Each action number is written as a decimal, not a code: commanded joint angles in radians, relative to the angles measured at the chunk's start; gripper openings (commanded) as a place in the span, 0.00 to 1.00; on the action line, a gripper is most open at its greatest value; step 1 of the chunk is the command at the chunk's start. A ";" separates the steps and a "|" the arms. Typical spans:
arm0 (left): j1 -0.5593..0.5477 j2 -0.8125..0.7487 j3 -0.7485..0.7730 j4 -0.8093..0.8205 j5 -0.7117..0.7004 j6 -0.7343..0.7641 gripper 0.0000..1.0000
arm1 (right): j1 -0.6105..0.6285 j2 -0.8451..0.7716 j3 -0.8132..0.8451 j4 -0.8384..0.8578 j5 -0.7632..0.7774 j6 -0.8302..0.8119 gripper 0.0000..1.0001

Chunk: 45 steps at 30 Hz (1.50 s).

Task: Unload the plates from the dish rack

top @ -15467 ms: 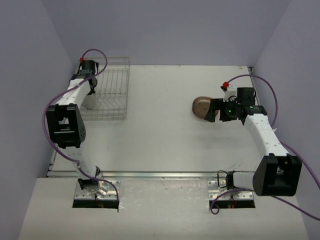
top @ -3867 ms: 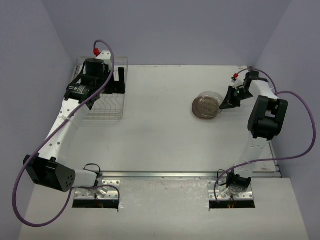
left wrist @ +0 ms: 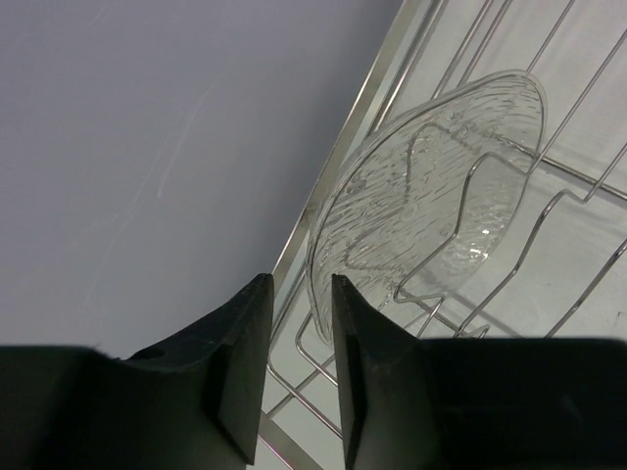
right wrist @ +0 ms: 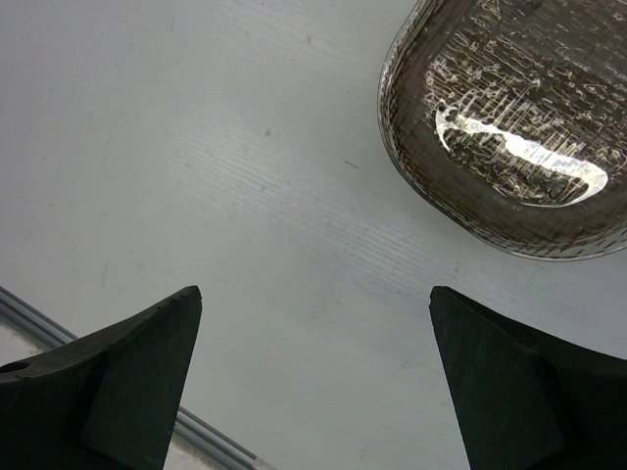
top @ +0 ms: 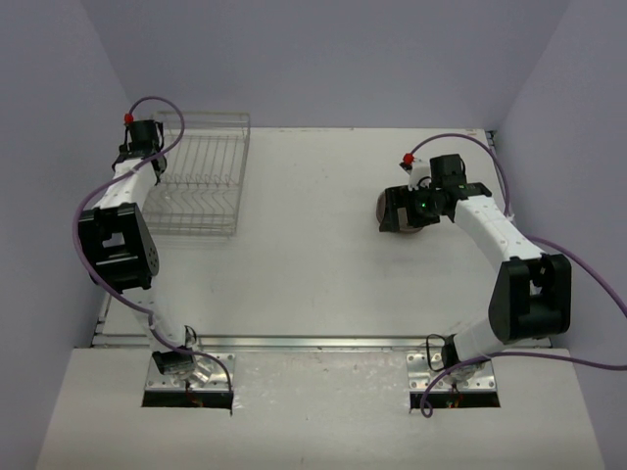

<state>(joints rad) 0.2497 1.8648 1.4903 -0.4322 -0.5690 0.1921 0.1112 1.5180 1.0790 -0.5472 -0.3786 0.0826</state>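
We see a clear ribbed plate (left wrist: pixel 431 186) standing tilted in the dish rack (top: pixel 201 176), by its side rail. Our left gripper (left wrist: pixel 299 284) is narrowed just before the plate's rim, empty. Well right of the rack, our right gripper (right wrist: pixel 313 294) spreads wide by the stacked smoky plates (right wrist: pixel 509 127).

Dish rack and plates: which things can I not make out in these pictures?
- Top view: what the dish rack holds is too faint to count.
- Left wrist: a finger hides the rim of the clear plate, so whether the left gripper holds it is unsure.
- Right wrist: the frame edge cuts off the dark plate; any plates beneath are hidden.
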 commanded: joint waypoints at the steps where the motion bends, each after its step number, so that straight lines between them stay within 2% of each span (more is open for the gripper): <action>1: 0.004 0.028 0.010 0.061 -0.028 -0.016 0.23 | 0.002 -0.001 0.009 0.029 -0.012 -0.007 0.99; 9: 0.000 0.066 0.025 0.066 -0.065 -0.006 0.14 | 0.001 -0.008 0.011 0.023 -0.005 -0.013 0.99; 13: -0.005 0.046 0.017 0.070 -0.079 0.008 0.03 | 0.001 -0.006 0.017 0.020 -0.009 -0.012 0.99; 16: -0.026 0.011 -0.003 0.077 -0.090 0.027 0.00 | 0.001 -0.008 0.019 0.019 -0.009 -0.012 0.99; 21: -0.098 -0.075 -0.053 0.110 -0.137 0.084 0.00 | 0.001 -0.016 0.017 0.018 -0.011 -0.009 0.99; 25: -0.173 -0.150 -0.087 0.174 -0.236 0.163 0.00 | -0.001 -0.027 0.009 0.018 -0.011 -0.009 0.99; 34: -0.223 -0.216 -0.081 0.272 -0.367 0.313 0.00 | -0.007 -0.047 -0.002 0.015 -0.011 -0.014 0.99; 40: -0.239 -0.305 -0.138 0.480 -0.429 0.495 0.00 | -0.006 -0.066 0.003 0.010 -0.011 -0.012 0.99; 42: -0.259 -0.339 -0.116 0.451 -0.400 0.480 0.00 | -0.007 -0.073 0.014 0.005 -0.016 -0.002 0.99; 44: -0.284 -0.357 -0.069 0.257 -0.332 0.364 0.00 | -0.007 -0.079 0.024 0.004 -0.031 0.010 0.99; 45: -0.300 -0.373 -0.016 0.166 -0.223 0.304 0.00 | -0.006 -0.082 0.038 0.004 -0.053 0.022 0.99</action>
<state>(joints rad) 0.0056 1.5857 1.3584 -0.1207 -0.9371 0.6007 0.1070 1.4792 1.0790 -0.5549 -0.3815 0.0819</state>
